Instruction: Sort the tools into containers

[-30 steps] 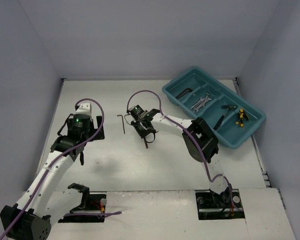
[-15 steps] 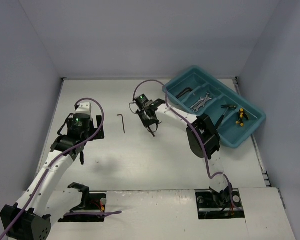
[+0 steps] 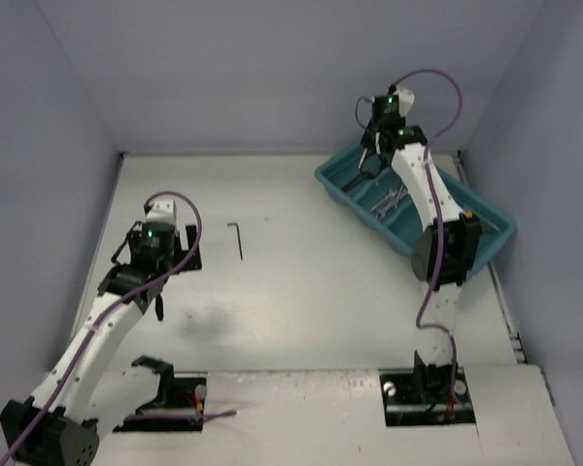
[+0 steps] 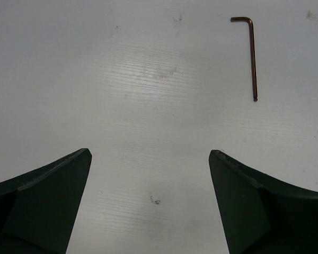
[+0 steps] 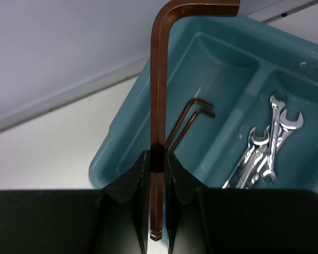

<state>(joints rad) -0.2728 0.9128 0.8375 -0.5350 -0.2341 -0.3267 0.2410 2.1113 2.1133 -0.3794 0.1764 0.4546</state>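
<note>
1. Carrying a dark L-shaped hex key (image 5: 158,79), the right gripper (image 5: 156,159) has its jaws pinched narrow on the long shaft. The bent end points away from the wrist.
2. From above, this gripper hangs raised over the far left corner of the teal tray (image 3: 491,245), above the rim and not down inside it.
3. Beneath the held key, the end compartment (image 5: 222,69) already contains two hex keys (image 5: 195,117) lying together. The neighbouring compartment holds silver wrenches (image 5: 267,145).
4. The step in hand looks like delivery: bringing this key to join its like in the end compartment.
5. The next move probably calls for lowering over that compartment and turning the key to lie along its length. The jaws should part only once the key is clear of the divider, or it may land among the wrenches.
6. The left gripper (image 4: 148,156) stands wide, holding nothing, above the white table (image 4: 122,79).
7. A loose hex key (image 4: 253,58) lies flat on the table ahead of it, well apart from the tray. It seems to be the only tool in view not yet sorted.
</note>
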